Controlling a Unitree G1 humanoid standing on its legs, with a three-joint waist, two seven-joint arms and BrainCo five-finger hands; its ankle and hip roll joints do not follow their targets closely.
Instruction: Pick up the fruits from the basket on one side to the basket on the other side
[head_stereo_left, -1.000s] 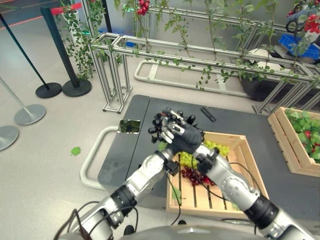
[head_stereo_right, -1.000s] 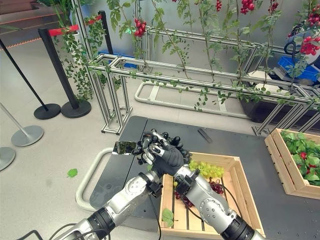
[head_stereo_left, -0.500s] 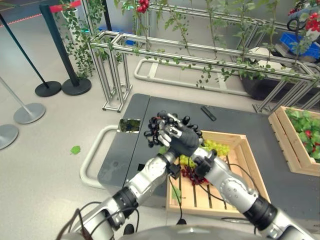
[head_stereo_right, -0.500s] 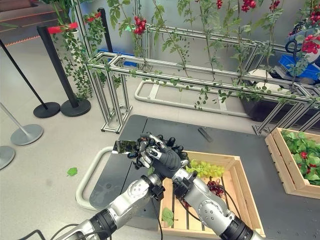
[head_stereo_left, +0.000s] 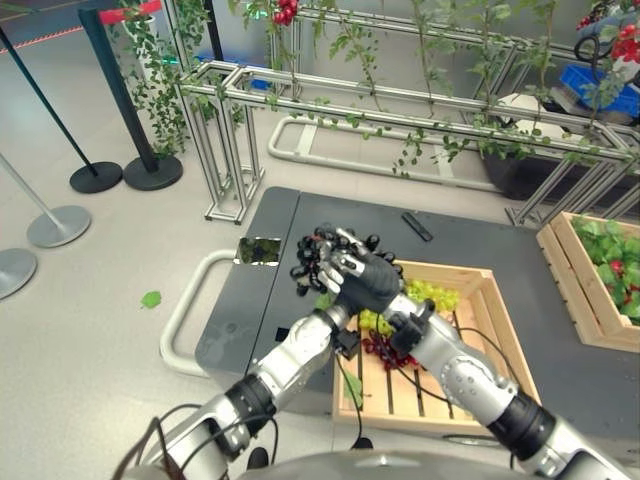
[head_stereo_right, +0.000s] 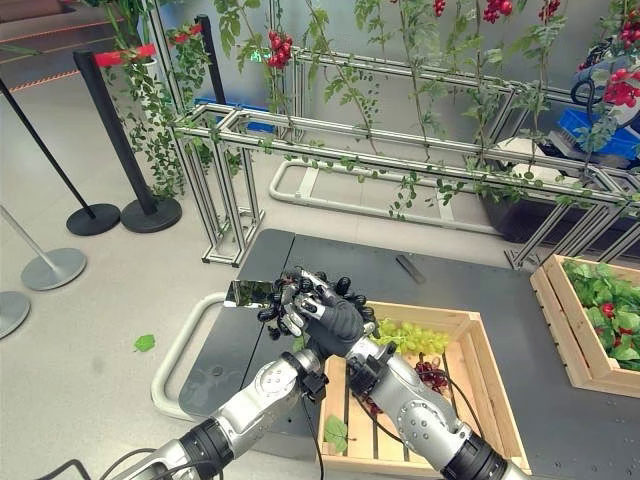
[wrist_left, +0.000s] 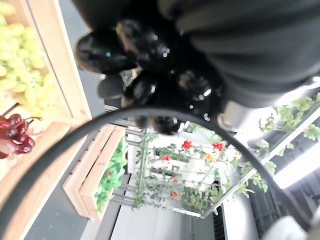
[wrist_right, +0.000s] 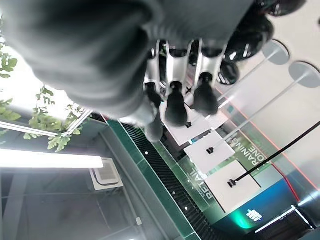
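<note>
The right hand (head_stereo_left: 368, 280) covers most of the left hand (head_stereo_left: 322, 262), so the left hand's grasp on the black grapes (head_stereo_left: 305, 270) cannot be read. The second crate (head_stereo_left: 597, 272) is cut off by the picture's edge.

tilted lettering on green wall

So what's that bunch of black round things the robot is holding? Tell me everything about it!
It's a bunch of black grapes: shiny, round, very dark berries packed in a cluster. Both hands meet on it, above the dark platform by the wooden crate. The right hand has its fingers curled over it, and the left hand is on its other side, mostly hidden. It's lifted clear of the crate, where green grapes and red grapes lie.
</note>
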